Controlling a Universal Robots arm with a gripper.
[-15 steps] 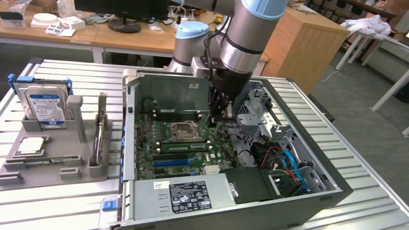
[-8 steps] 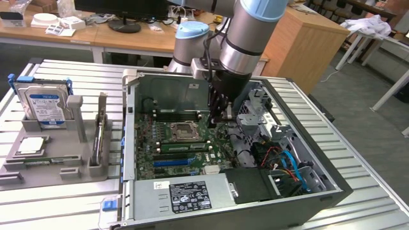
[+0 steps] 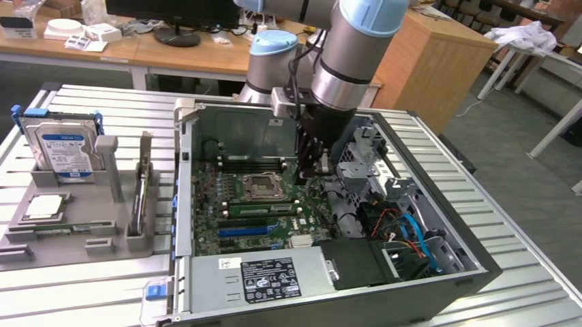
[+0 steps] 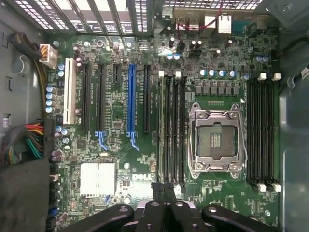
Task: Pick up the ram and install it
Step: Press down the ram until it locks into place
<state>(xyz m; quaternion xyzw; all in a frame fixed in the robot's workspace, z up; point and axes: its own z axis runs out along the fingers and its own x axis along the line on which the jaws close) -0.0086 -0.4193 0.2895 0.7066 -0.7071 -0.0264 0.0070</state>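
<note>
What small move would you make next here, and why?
Probably a short, slow, straight descent. The gripper is shut, with its fingertips poised over one end of the black memory slots beside the CPU socket. No ram is pinched between the fingers, so I would lower only slightly and check that they line up with a slot.

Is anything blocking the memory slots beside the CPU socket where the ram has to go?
Nothing visible does: no cable or part lies across the black slots between the CPU socket and the blue slot, by the shut claw. It holds no ram.
</note>
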